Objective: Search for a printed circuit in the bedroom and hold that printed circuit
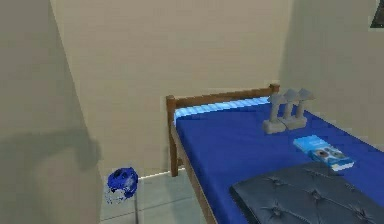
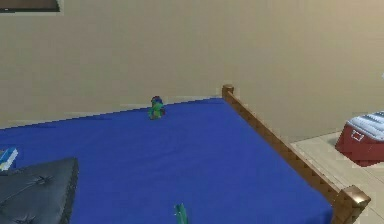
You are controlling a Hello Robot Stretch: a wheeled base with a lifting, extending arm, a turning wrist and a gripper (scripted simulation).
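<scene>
Two green maybes out on the blue bed
Arm side view, near to far: a small green thing at bottom centre, then a green blob at upper middle by the bed's far edge. Either could be what we're after, and both are too tiny to read a long axis. Gripper state: can't tell. Plain beige wall behind.

Soft, even light; seemingly faint shadows
</scene>
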